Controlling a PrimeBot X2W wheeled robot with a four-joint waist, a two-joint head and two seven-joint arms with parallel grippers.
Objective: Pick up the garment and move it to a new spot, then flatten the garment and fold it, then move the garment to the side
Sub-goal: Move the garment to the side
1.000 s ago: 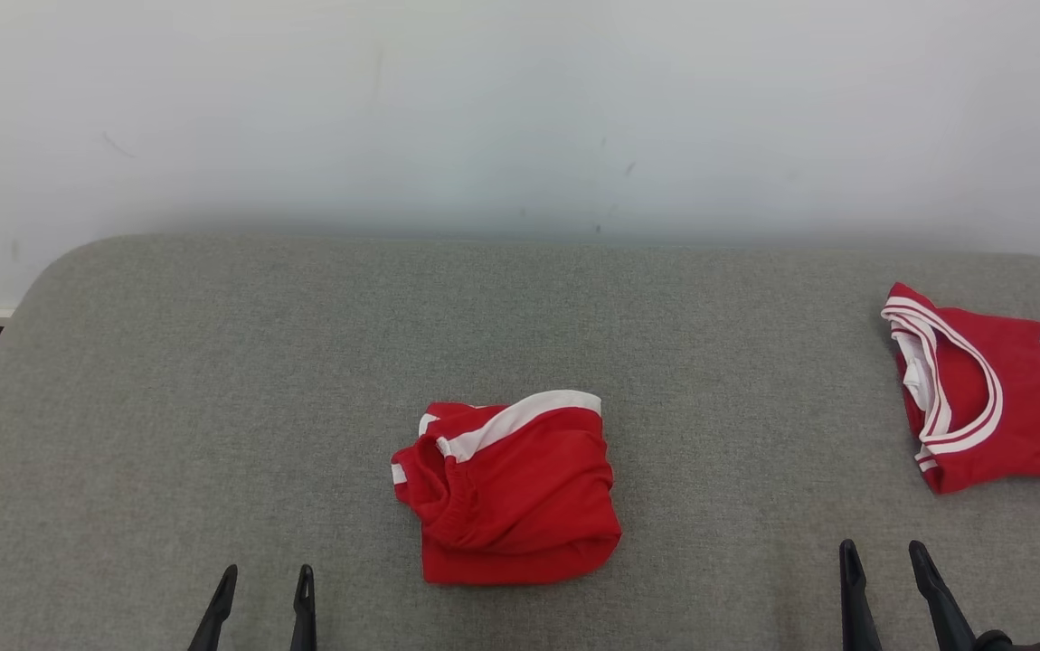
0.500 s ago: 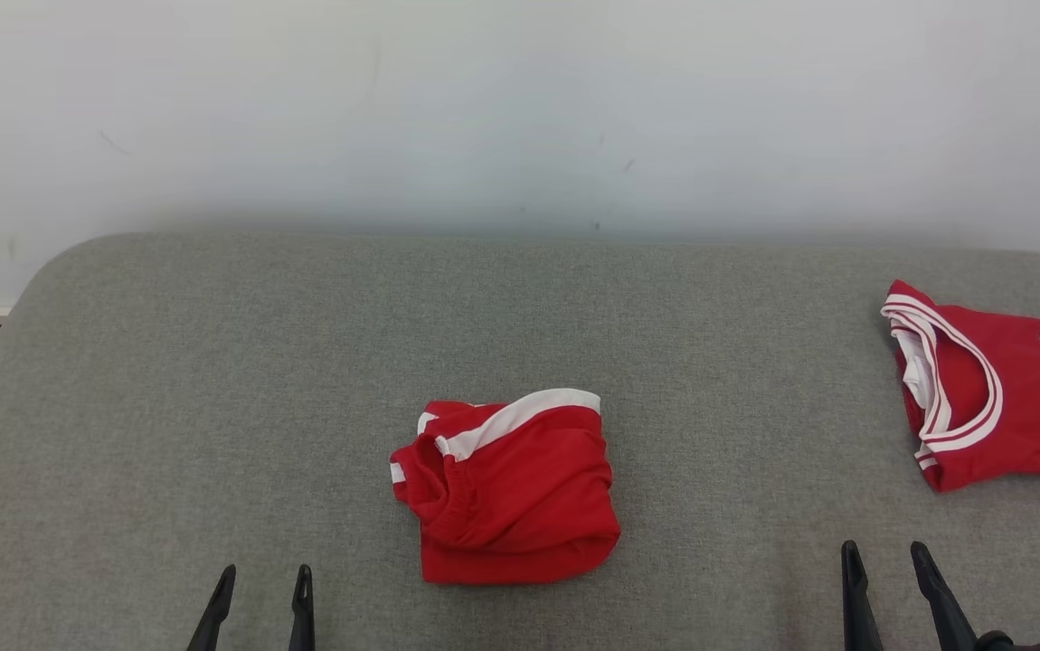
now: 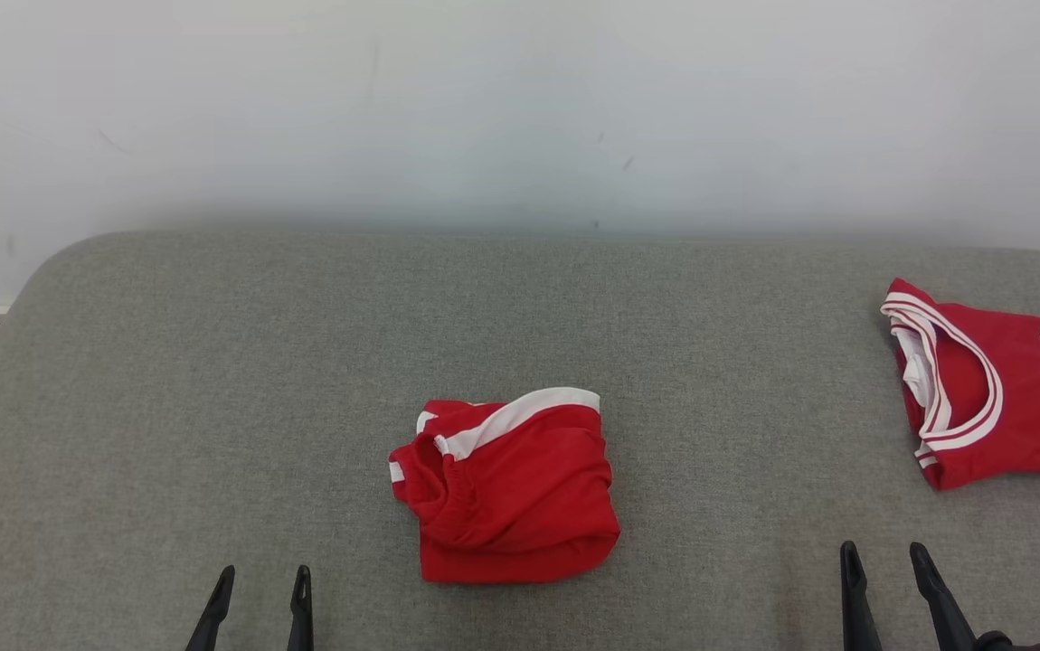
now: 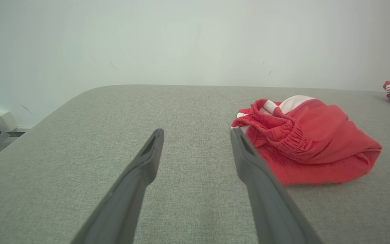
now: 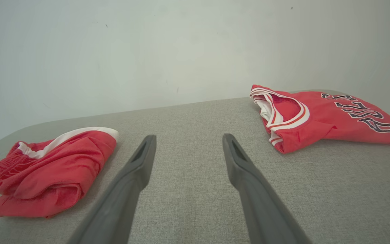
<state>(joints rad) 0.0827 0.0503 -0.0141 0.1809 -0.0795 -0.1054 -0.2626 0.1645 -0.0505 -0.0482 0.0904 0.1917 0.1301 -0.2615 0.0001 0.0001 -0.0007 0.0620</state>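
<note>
Two dark, long-fingered grippers sit nearest the viewer, each with its fingers spread apart and holding nothing. The left gripper point(image 3: 266, 571) is nearer than the red shorts and to their left, the right gripper point(image 3: 881, 547) nearer and well to their right, and neither touches cloth. Just beyond them, the red shorts point(image 3: 511, 493) with white stripes lie on a grey padded surface point(image 3: 212, 362) as a compact, loosely doubled bundle, the elastic waistband bunched at their left edge. Farther back and well to the right of the shorts, a red basketball jersey point(image 3: 999, 389) with white trim and dark lettering lies mostly flat, running off the edge of the head view. Beyond the shorts rises a plain white wall point(image 3: 520, 108). As a judgement, the bundle fits two stages: a rumpled garment waiting to be lifted to a fresh spot, or a roughly folded one waiting to go to the side. Either way, the next move would call for an open gripper to reach the shorts and pinch enough layers to carry them together.
</note>
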